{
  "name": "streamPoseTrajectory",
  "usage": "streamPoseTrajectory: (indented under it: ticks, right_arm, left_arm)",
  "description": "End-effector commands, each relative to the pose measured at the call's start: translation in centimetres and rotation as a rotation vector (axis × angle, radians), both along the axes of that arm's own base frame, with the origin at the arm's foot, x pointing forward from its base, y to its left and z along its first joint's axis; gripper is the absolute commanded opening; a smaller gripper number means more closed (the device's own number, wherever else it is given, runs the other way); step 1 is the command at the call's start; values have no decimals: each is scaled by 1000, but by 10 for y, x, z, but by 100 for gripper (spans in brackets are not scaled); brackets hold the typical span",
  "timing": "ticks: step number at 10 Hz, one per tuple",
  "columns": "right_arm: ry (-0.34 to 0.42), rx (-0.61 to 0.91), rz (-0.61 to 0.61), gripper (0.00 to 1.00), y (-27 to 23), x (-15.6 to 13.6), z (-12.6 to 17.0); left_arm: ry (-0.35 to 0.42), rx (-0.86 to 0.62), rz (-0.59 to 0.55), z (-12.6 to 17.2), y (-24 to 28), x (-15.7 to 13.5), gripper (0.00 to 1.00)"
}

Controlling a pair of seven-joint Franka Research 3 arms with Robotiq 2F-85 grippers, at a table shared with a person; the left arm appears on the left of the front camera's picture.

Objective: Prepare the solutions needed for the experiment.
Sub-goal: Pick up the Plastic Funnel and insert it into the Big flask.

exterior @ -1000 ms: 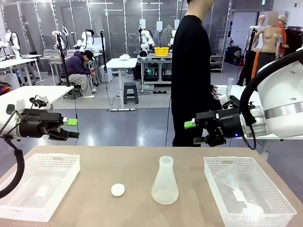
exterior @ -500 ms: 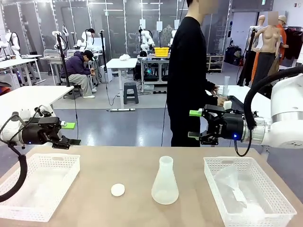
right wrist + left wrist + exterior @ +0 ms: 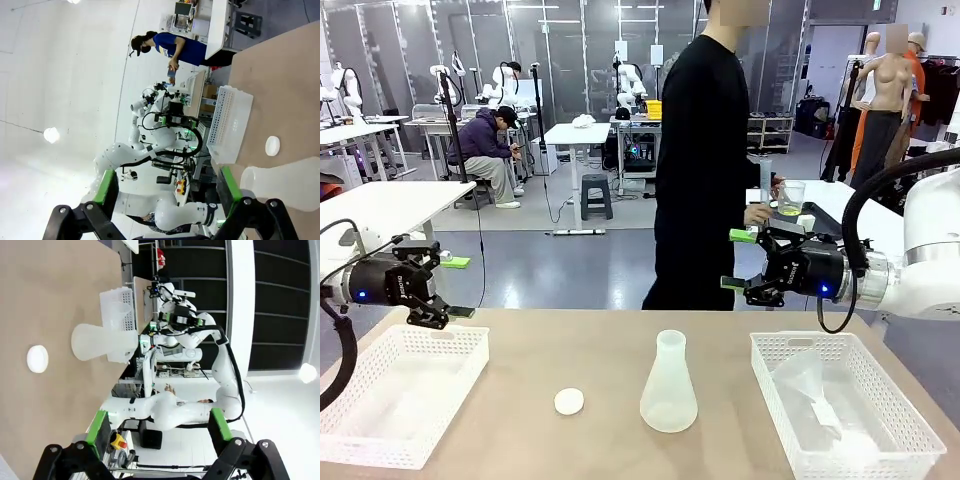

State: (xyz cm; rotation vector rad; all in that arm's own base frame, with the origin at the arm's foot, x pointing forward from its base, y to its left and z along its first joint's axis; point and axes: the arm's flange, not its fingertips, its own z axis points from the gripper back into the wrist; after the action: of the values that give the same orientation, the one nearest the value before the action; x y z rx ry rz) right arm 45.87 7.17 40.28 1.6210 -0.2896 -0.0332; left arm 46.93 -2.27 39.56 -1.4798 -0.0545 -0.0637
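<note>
A person in black (image 3: 705,170) stands behind the table and holds a small clear beaker (image 3: 791,197) with a shallow yellow layer, the solutions (image 3: 790,210), beside a tall clear cylinder (image 3: 766,173). A translucent conical flask (image 3: 669,385) stands upright at the table's middle, with a white round cap (image 3: 569,401) to its left. My left gripper (image 3: 458,288) hovers open above the far edge of the left basket. My right gripper (image 3: 735,260) hangs open above the table's far edge, right of the flask. The left wrist view shows the flask (image 3: 102,342) and cap (image 3: 37,358) beyond my open left gripper (image 3: 159,426). The right wrist view has the flask (image 3: 285,182) by my open right gripper (image 3: 167,186).
A white mesh basket (image 3: 430,345) sits at the table's left. A second basket (image 3: 910,420) at the right holds clear plastic labware. Bare tabletop lies around the flask and cap. Other tables and a seated person are far behind.
The right gripper has come higher, and the left one drew back to the left. The person shifted left and now holds the beaker and cylinder in view.
</note>
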Motion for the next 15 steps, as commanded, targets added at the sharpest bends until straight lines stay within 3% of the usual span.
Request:
streamPoseTrajectory:
  ticks: [1, 3, 6, 7, 8, 10, 14, 15]
  right_arm:
    - [-150, -169, 29, 100, -1, -1, 0]
    - [-333, -392, 118, 100, -5, 6, 9]
    - [-698, -800, 231, 100, -7, 20, 23]
    - [-761, -899, 294, 100, -10, 20, 25]
    - [-738, -990, 353, 100, -14, 21, 25]
    - [-774, -1050, 428, 100, -22, 17, 20]
    - [-918, -1299, 507, 100, -36, 10, 9]
    - [-882, -1312, 509, 100, -40, 10, 7]
  left_arm:
    - [-3, 18, 13, -3, -2, 1, 100]
    - [-3, 18, 13, -3, -2, 1, 100]
    - [-3, 18, 13, -3, -2, 1, 100]
    - [-3, 18, 13, -3, -2, 1, 100]
    - [-3, 18, 13, -3, -2, 1, 100]
    - [-3, 18, 13, -3, -2, 1, 100]
    - [-3, 18, 13, -3, -2, 1, 100]
    - [-3, 18, 13, -3, -2, 1, 100]
